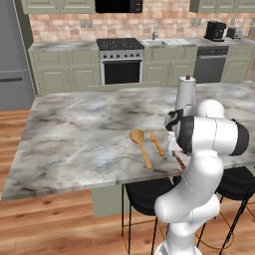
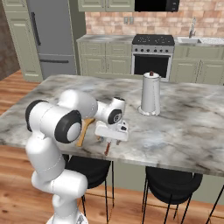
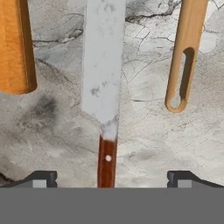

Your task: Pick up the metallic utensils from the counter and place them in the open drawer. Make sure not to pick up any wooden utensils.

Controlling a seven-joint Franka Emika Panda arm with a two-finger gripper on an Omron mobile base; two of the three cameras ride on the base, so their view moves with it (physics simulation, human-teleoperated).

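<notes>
A knife [image 3: 104, 74] with a silvery blade and a reddish-brown handle [image 3: 107, 162] lies on the marbled counter [image 1: 74, 129], handle toward the front edge. My gripper [image 3: 111, 178] hovers open right above the handle, one fingertip on each side, holding nothing. An orange handle end [image 3: 16, 52] lies left of the blade and a tan slotted handle [image 3: 183, 57] lies to its right. The left base view has a tan wooden spoon [image 1: 141, 147], a slim orange utensil [image 1: 157, 143] and the knife handle [image 1: 179, 160] beside my arm. From the right base, the gripper [image 2: 108, 141] is low over the knife handle [image 2: 107, 148]. The open drawer is out of view.
A tall white paper towel roll on a holder with a dark knob [image 1: 187, 92] [image 2: 150, 94] stands on the counter behind the utensils. Black stools [image 1: 144, 194] [image 2: 170, 183] sit under the front edge. A stove [image 1: 119, 60] and cabinets line the back wall.
</notes>
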